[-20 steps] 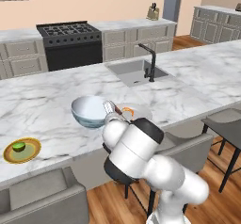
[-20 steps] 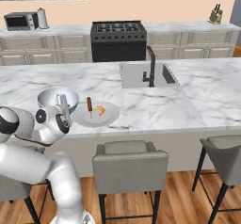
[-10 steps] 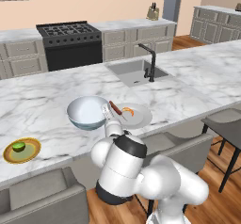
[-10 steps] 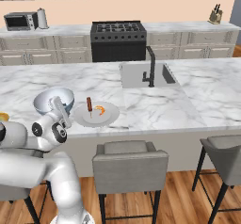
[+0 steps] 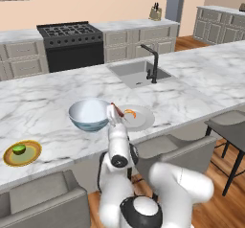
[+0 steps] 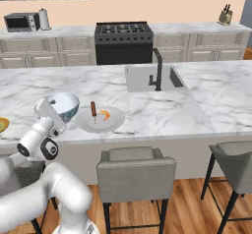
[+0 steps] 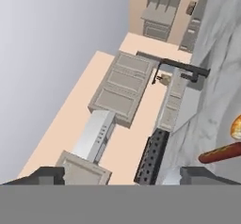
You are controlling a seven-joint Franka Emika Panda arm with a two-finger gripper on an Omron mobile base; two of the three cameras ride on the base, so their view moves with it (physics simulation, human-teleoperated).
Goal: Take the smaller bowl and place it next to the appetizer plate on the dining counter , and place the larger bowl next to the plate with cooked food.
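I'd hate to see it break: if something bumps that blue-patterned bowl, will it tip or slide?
The larger bowl sits upright and looks broad, so tipping seems unlikely. The dining counter looks polished, so it may well slide. It looks like porcelain, probably stiff and chippable.

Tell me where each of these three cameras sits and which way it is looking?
Left base view: behind the arm on its left, looking down over the dining counter at the larger bowl beside the plate with cooked food; the white arm rises at lower right.
Right base view: behind on the right, same counter, bowl and plate; arm at lower left.
Hand view: on the hand, rolled sideways, facing the far cabinets; open finger tips at the bottom.
Both base views share the sink.
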